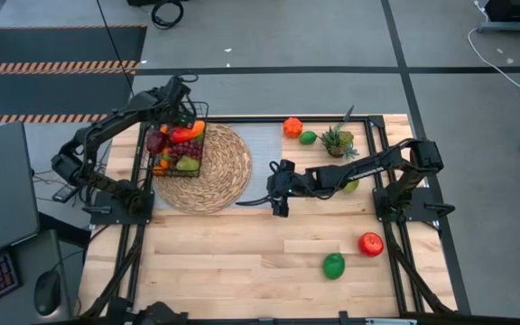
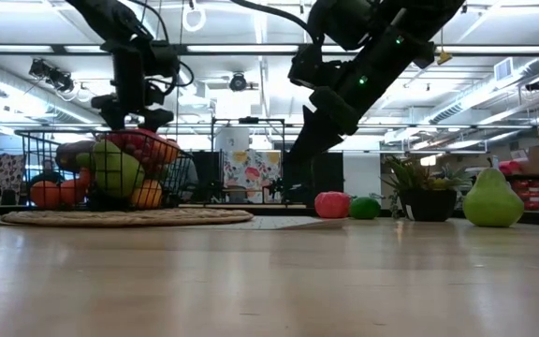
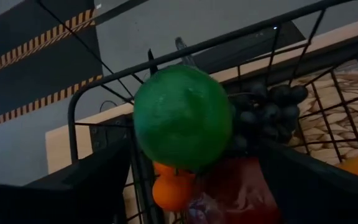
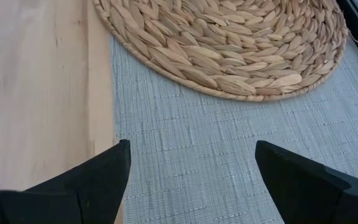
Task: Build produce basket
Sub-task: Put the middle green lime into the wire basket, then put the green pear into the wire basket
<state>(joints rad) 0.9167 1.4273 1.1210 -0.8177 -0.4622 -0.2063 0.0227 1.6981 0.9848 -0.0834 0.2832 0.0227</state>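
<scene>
Where the camera looks straight down, the basket (image 1: 178, 149) sits on the woven mat's (image 1: 215, 176) left edge, heaped with produce; the left tool (image 1: 171, 120) hangs over its far end, fingers lost against dark wire. The right tool (image 1: 281, 190) hovers mid-surface beside the mat. An orange (image 1: 292, 126), lime (image 1: 308, 137), apple (image 1: 370, 244) and another lime (image 1: 333, 265) lie loose.

At surface level, a pear (image 2: 492, 198) stands right; both tools are cut off above.

From the left wrist, a green lime (image 3: 182, 118) sits between spread fingers (image 3: 92, 186); whether they touch it I cannot tell. Grapes (image 3: 266, 115) lie behind.

From the right wrist, fingers (image 4: 92, 180) stand apart over grey cloth (image 4: 229, 162), holding nothing.
</scene>
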